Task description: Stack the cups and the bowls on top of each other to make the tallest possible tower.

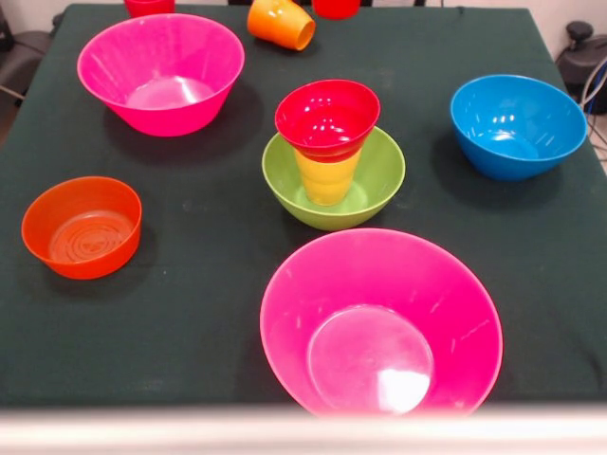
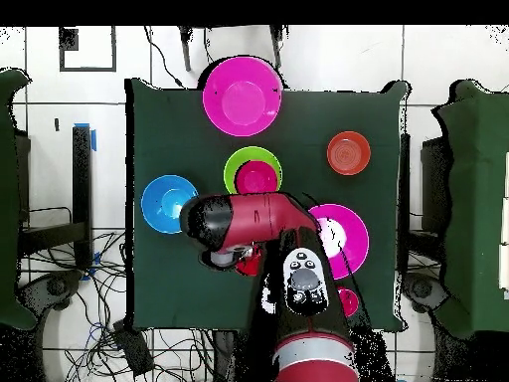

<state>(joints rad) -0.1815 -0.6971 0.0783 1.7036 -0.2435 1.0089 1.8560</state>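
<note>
So, left to right from the front camera. The orange bowl (image 1: 82, 227) sits alone on the near left of the table (image 1: 190, 313), upright and empty. Behind it, far left, is one pink bowl (image 1: 160, 72), also empty. Along the far edge there's an orange cup (image 1: 281, 23) lying tipped on its side, with bits of two red things poking in at the top that I can't really make out.

Dead centre is the tower (image 1: 330, 161): green bowl (image 1: 373, 190) at the bottom, yellow cup (image 1: 326, 175) standing inside it, red bowl (image 1: 327, 118) perched on the cup's rim and tilted a bit toward the camera. Just in front of it, near the table edge, is the second pink bowl (image 1: 381, 322). The blue bowl (image 1: 517, 125) sits off on the right, well apart.

My arm (image 2: 249, 221) only shows from overhead, hanging over the table beside the blue bowl. The gripper is under it, holding a red cup.

My guess is I'm between placements, three pieces up. Next is setting the red cup gently into the red bowl, since that tilt looks easy to knock over.
</note>
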